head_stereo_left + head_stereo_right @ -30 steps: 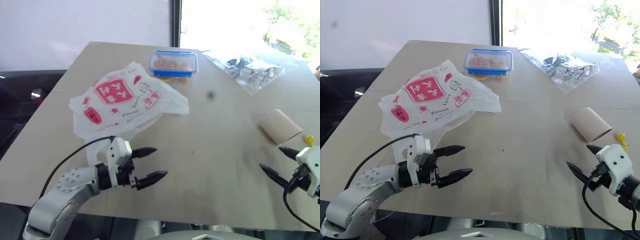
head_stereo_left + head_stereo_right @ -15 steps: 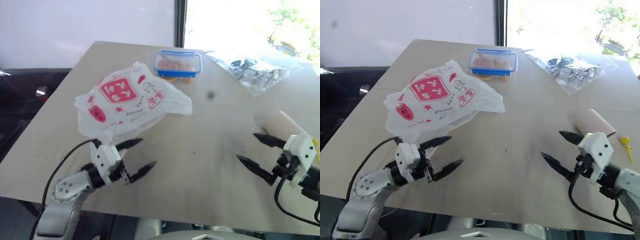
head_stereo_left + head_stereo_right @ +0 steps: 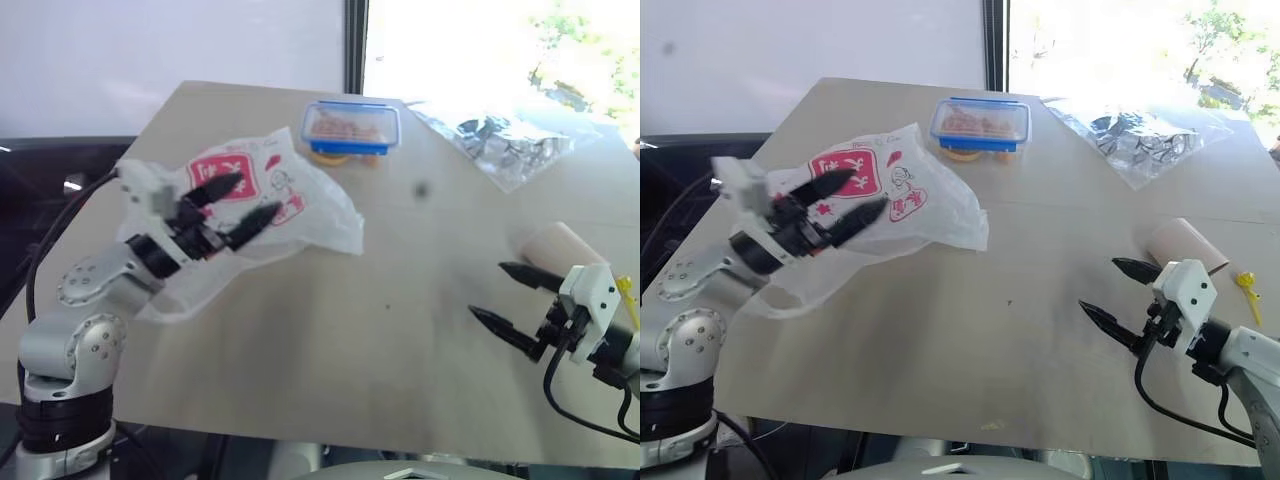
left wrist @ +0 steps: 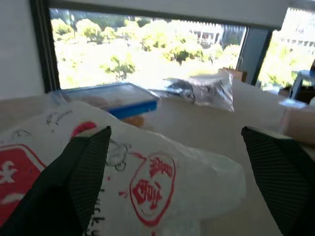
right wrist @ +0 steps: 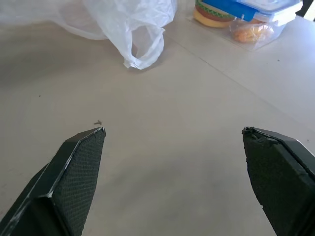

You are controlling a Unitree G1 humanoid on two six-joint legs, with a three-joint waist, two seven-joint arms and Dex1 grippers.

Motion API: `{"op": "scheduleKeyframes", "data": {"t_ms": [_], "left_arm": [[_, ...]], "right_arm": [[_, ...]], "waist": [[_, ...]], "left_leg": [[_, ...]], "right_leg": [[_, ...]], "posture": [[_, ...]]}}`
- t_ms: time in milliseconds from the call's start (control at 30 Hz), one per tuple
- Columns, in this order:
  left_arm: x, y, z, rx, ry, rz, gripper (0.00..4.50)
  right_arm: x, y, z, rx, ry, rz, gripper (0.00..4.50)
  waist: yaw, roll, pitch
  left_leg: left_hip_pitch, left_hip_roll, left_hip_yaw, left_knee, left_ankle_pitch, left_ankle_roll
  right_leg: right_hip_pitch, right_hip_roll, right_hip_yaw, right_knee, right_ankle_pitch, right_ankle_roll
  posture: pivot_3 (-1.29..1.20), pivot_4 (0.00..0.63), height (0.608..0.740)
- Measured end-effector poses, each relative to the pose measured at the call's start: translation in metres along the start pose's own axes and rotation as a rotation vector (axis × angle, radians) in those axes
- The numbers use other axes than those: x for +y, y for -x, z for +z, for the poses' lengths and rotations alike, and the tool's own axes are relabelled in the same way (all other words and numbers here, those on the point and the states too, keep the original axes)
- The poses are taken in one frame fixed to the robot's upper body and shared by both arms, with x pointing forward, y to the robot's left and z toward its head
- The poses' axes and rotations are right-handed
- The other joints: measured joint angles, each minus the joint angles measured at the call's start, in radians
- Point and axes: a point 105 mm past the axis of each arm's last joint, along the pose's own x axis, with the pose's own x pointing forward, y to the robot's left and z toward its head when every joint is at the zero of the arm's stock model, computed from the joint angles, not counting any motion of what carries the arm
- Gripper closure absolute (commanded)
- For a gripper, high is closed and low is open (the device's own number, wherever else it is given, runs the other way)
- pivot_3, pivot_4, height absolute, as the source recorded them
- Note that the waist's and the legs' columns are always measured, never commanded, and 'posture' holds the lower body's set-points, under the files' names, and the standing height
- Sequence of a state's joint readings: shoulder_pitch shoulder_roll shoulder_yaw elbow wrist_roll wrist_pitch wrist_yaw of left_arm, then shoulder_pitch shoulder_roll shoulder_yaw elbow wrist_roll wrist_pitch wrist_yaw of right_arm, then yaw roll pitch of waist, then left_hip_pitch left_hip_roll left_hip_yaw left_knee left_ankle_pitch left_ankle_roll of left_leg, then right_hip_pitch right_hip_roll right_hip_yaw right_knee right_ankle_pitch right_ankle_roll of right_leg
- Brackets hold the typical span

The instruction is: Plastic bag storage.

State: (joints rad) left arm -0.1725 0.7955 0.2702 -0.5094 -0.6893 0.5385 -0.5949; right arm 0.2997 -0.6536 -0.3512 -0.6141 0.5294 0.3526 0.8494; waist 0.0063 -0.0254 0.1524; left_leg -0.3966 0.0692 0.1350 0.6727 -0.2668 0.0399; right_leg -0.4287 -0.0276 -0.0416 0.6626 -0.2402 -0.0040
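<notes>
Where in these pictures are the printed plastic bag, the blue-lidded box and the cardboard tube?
plastic bag (image 3: 930,205), right eye view, on its white body beside the red print.
blue-lidded box (image 3: 352,113), left eye view, on the blue lid.
cardboard tube (image 3: 1180,243), right eye view, on its curved side.

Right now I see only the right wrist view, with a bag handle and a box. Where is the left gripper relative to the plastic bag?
Observer: The left gripper hangs open over the printed top of the plastic bag. I cannot tell whether they touch.
Operator: Is anything close to my right gripper?
Observer: A cardboard tube lies on the table close by the right gripper, which is open.
Operator: What else is near the box?
Observer: A clear bag of silvery contents lies to the right of the blue-lidded box.
</notes>
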Motion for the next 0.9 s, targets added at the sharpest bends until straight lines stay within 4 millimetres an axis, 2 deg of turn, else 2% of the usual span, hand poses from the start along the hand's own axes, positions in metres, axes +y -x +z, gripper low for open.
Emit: {"op": "scheduleKeyframes", "data": {"t_ms": [100, 200, 267, 400, 500, 533, 700, 900], "left_arm": [[-0.011, -0.003, 0.008, 0.049, -0.141, -0.043, 0.02], [-0.030, -0.015, 0.015, 0.137, -0.325, -0.148, 0.02], [-0.033, -0.021, 0.016, 0.174, -0.361, -0.164, 0.02], [-0.019, -0.026, 0.006, 0.308, -0.398, -0.104, 0.02], [-0.018, -0.023, -0.004, 0.362, -0.408, -0.107, 0.02], [-0.018, -0.019, -0.012, 0.397, -0.406, -0.108, 0.02], [-0.016, -0.004, -0.027, 0.476, -0.414, -0.114, 0.02], [0.000, 0.012, -0.034, 0.570, -0.545, -0.061, 0.02]], "right_arm": [[0.004, 0.002, -0.003, -0.010, -0.005, 0.012, 0.00], [0.013, 0.005, -0.003, -0.032, 0.007, 0.066, 0.00], [0.018, 0.008, -0.002, -0.051, 0.009, 0.091, 0.00], [0.026, 0.015, 0.008, -0.131, 0.023, 0.155, 0.00], [0.028, 0.016, 0.011, -0.146, 0.026, 0.179, 0.00], [0.028, 0.017, 0.012, -0.143, 0.034, 0.183, 0.00], [0.029, 0.020, 0.017, -0.146, 0.043, 0.195, 0.00], [0.030, 0.018, 0.018, -0.135, 0.036, 0.205, 0.00]], "waist": [[0.006, 0.000, 0.000], [0.009, 0.001, 0.000], [0.009, 0.001, 0.000], [0.003, 0.001, 0.000], [0.001, 0.001, 0.000], [0.003, 0.002, 0.000], [0.008, 0.001, 0.000], [0.008, 0.001, 0.000]], "left_leg": [[0.000, 0.000, 0.000, 0.000, 0.000, 0.000], [0.001, 0.000, 0.000, 0.000, 0.000, 0.000], [0.002, 0.000, 0.000, 0.000, 0.000, 0.000], [0.003, 0.001, 0.001, 0.000, 0.000, 0.000], [0.003, 0.002, 0.001, 0.000, 0.000, 0.000], [0.003, 0.002, 0.001, 0.000, 0.000, 0.000], [0.002, 0.002, 0.001, 0.000, 0.000, 0.000], [0.002, 0.001, 0.001, 0.000, -0.001, 0.002]], "right_leg": [[0.000, 0.000, 0.000, 0.000, 0.000, 0.000], [0.000, 0.002, 0.000, 0.000, 0.000, 0.000], [0.001, 0.002, 0.000, 0.000, 0.000, 0.001], [0.001, 0.004, 0.001, 0.000, 0.000, 0.001], [0.001, 0.005, 0.002, 0.000, 0.000, 0.000], [0.001, 0.005, 0.002, 0.000, 0.000, 0.000], [0.001, 0.000, 0.001, 0.000, -0.001, 0.000], [0.001, -0.002, 0.000, 0.000, -0.001, 0.000]], "posture": [[0.00, 0.150, 0.740], [0.00, 0.150, 0.740], [0.00, 0.150, 0.740], [0.00, 0.150, 0.740], [0.00, 0.150, 0.740], [0.00, 0.150, 0.740], [0.00, 0.150, 0.740], [0.00, 0.150, 0.740]]}}
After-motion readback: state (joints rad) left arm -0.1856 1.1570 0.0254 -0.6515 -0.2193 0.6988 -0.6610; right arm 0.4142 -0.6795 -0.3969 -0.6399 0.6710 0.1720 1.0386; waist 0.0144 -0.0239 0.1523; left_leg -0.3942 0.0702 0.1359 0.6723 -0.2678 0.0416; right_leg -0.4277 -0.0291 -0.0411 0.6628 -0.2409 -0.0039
